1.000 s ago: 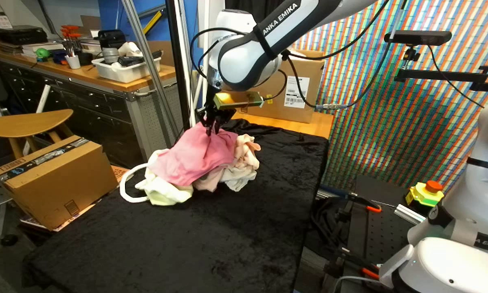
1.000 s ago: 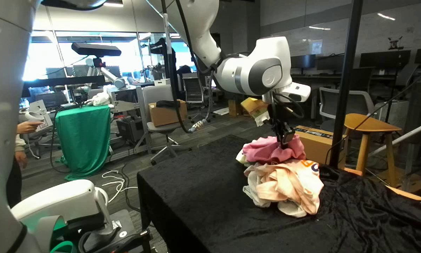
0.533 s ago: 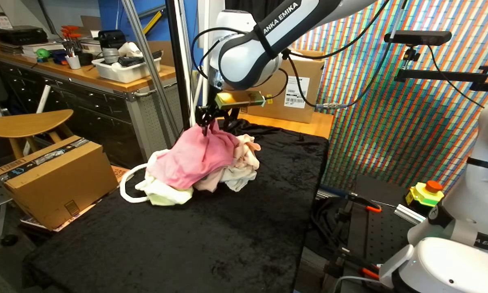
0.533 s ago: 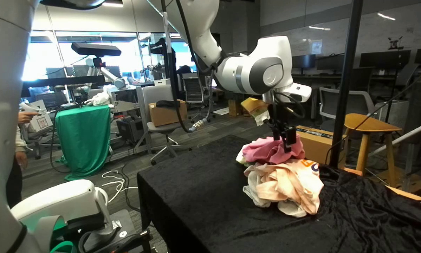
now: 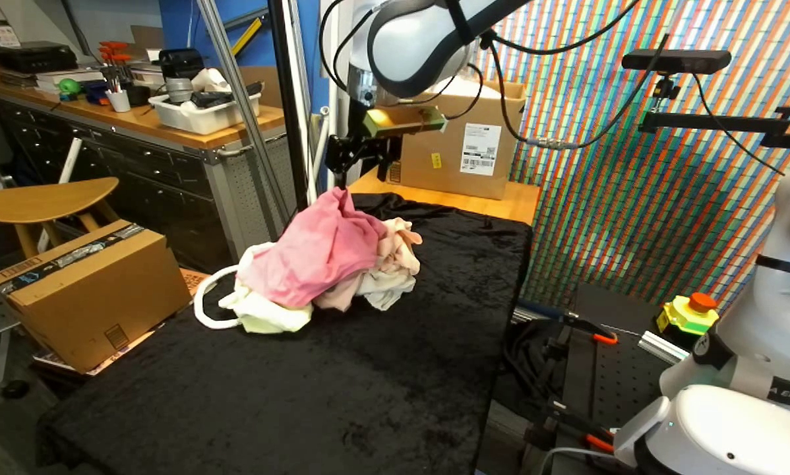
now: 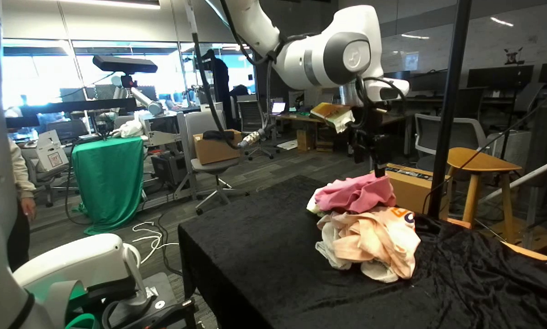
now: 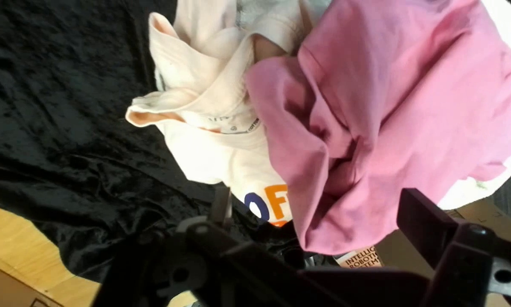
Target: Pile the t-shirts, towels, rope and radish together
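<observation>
A rumpled pink cloth [image 5: 316, 247] tops the pile, its peak pointing up toward my gripper [image 5: 363, 177]. In the wrist view my gripper [image 7: 319, 209] is spread wide, one finger on each side of the pink cloth's edge, gripping nothing. One fingertip [image 6: 380, 172] hangs at or just above the pink cloth in an exterior view; contact cannot be told. Beside and partly under it lies a peach t-shirt [image 6: 374, 242] with orange and blue letters. A whitish-grey cloth [image 5: 388, 290], perhaps a towel, and a pale yellow cloth [image 5: 270, 313] show below. A white rope-like loop [image 5: 200, 297] sticks out. The radish is out of view.
The pile sits on a table under a black velvet cover [image 5: 342, 389]. A cardboard box [image 5: 461, 152] stands behind the arm, and a taped box [image 5: 91, 290] is beyond the table edge. A dark upright pole [image 6: 451, 105] rises close to the pile.
The jaws have spread apart and let go of the pink cloth, then the arm has risen above it. The pink cloth stays on the pile with its peak uncovered.
</observation>
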`<action>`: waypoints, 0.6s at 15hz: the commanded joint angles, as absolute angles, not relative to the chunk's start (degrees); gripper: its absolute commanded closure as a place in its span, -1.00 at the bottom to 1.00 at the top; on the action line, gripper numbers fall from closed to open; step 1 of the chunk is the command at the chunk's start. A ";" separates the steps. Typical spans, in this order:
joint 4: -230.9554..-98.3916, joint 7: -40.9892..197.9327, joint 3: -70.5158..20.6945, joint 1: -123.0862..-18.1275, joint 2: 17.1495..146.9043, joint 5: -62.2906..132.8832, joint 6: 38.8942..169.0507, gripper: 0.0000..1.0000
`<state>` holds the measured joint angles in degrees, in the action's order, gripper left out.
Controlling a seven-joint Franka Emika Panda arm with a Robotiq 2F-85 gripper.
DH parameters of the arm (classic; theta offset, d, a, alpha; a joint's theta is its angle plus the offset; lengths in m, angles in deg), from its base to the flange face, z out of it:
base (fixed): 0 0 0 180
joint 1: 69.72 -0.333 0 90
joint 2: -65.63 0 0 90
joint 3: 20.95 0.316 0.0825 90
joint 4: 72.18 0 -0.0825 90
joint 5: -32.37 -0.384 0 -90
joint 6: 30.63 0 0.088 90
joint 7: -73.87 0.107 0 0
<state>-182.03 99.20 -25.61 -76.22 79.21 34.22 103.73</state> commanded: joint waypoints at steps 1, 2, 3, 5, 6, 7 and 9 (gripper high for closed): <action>-185.49 92.51 -23.79 -74.37 69.75 33.75 92.77 -1.00; -185.71 89.65 -23.29 -73.90 67.28 32.73 88.28 -1.00; -186.19 87.03 -22.90 -73.59 64.60 31.92 83.96 -1.00; -186.62 82.80 -22.43 -73.18 59.40 31.33 75.91 -1.00; -186.83 80.98 -22.16 -73.18 56.85 31.17 72.32 -1.00; -186.80 79.18 -21.99 -73.18 54.41 30.68 68.91 -1.00; -187.71 77.12 -21.37 -73.51 49.59 30.61 65.08 -1.00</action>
